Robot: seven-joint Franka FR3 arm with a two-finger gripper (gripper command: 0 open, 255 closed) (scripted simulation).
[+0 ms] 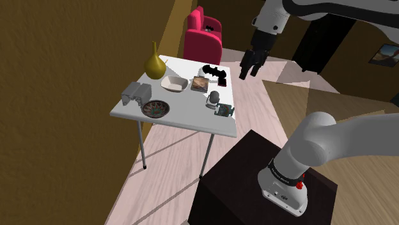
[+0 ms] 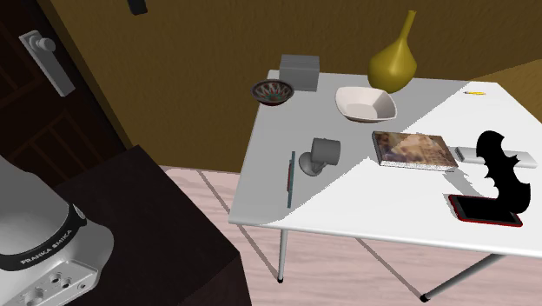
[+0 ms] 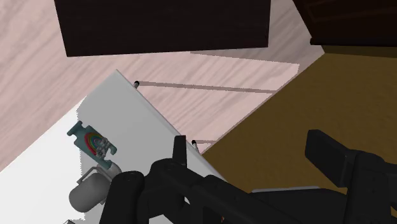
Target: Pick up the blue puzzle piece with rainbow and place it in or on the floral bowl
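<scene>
The blue puzzle piece with a rainbow (image 1: 224,110) stands upright at the white table's (image 1: 185,118) near corner, beside a grey mug (image 1: 213,98). In the second exterior view the puzzle piece (image 2: 292,178) looks thin, almost edge-on. The floral bowl (image 1: 156,107) is dark and patterned, and sits at the table edge on the shoulder view's left, also seen as the floral bowl (image 2: 274,90) next to a grey box. My gripper (image 1: 250,70) hangs high above the floor, off the table's side, open and holding nothing. From the wrist, the puzzle piece (image 3: 94,142) lies far below my gripper (image 3: 249,149).
On the table also stand a yellow vase (image 1: 153,62), a white bowl (image 1: 174,83), a grey box (image 1: 135,93), a book (image 1: 199,84), a black bat figure (image 1: 213,70) and a red phone (image 2: 485,209). A red armchair (image 1: 203,35) is behind the table.
</scene>
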